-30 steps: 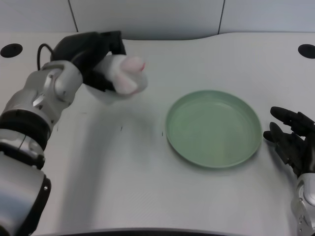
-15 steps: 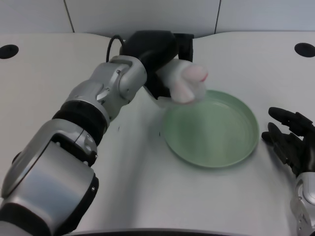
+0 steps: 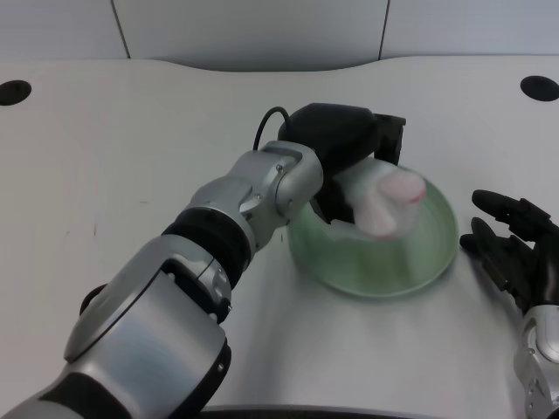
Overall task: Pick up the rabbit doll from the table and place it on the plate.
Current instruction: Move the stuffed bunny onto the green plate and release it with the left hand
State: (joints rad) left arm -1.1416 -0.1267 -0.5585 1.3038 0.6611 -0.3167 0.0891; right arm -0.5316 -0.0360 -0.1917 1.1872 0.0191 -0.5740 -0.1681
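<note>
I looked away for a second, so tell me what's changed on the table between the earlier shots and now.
The left hand, holding the rabbit doll throughout, carried it rightward from the table's left side to above the green plate. It has not let go. The plate stayed where it was, and the right hand stayed idle at the right edge.

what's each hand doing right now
Left hand: holding the rabbit doll over the plate.
Right hand: idle beside the plate, fingers apart, holding nothing.
</note>
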